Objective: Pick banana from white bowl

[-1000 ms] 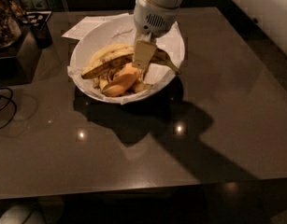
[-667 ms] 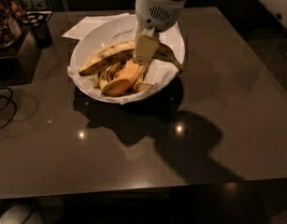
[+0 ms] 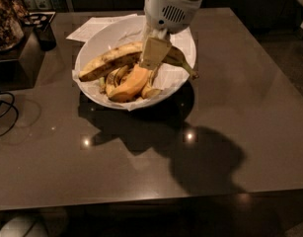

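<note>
end effector (image 3: 152, 59) at banana (image 3: 110, 61), over white bowl (image 3: 105, 36)

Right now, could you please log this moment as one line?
gripper: closed on banana, lifting it out of white bowl | banana: across bowl, above other fruit

The banana (image 3: 111, 61), long, yellow and speckled brown, is held up across the wide, paper-lined white bowl (image 3: 107, 35) from its left side to its right. Its dark-tipped stem pokes over the right rim. My gripper (image 3: 152, 58) sits at the banana's middle.
</note>
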{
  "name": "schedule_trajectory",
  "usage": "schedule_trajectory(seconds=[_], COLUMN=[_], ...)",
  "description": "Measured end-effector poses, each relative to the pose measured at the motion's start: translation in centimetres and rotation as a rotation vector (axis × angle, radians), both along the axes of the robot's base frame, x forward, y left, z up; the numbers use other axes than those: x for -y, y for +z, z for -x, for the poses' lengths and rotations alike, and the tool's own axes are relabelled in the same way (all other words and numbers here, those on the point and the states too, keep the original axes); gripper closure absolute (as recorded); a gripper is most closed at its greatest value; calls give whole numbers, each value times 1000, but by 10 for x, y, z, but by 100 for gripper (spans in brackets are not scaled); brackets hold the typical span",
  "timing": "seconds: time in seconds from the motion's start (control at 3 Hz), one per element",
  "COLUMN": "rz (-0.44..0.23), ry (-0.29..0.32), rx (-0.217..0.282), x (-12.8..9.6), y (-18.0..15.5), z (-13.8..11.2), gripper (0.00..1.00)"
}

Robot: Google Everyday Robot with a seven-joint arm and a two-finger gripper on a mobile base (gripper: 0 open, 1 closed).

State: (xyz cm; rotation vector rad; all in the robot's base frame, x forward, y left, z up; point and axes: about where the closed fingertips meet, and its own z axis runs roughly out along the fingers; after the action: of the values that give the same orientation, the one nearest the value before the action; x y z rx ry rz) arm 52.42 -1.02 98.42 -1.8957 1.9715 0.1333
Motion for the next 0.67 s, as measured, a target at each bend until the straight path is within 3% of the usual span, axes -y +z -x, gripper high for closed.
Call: schedule_trajectory(seconds=[0.33,0.67], rz=[11,14], ry=[-19,-76], rx=[-36,-64], x=[1,7], y=[12,29], z=[18,44], gripper=[100,100])
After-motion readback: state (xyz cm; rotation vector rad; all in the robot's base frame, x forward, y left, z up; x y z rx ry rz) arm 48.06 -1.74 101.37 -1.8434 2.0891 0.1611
